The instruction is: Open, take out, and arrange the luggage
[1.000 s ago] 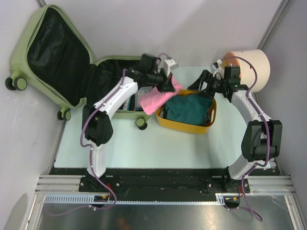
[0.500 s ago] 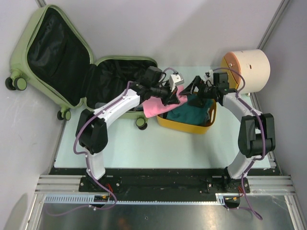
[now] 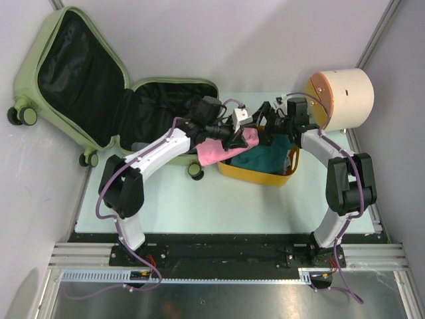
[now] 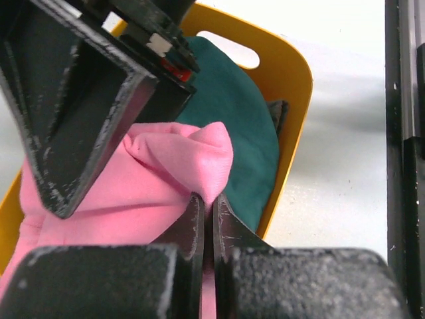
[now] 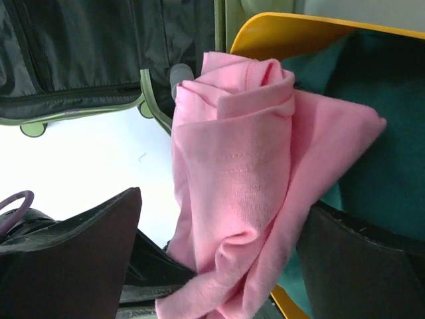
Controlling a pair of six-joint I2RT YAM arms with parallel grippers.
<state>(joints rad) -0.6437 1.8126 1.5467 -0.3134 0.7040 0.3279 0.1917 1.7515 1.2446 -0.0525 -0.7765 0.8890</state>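
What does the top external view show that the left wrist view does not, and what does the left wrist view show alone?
Only the top external view shows the luggage, lying open with its black lining exposed, and the cream drum at the far right. Only the left wrist view shows up close that the left jaws are pinched shut on a fold of the pink cloth. Both views show the pink cloth, the teal cloth under it, and the yellow basket that holds the teal cloth.

Pale sage-green suitcase (image 3: 28, 63), black lining (image 3: 73, 73); pink cloth (image 3: 214, 150); teal cloth (image 3: 269, 157); yellow basket (image 3: 255, 175); cream drum (image 3: 350, 93), orange end face.
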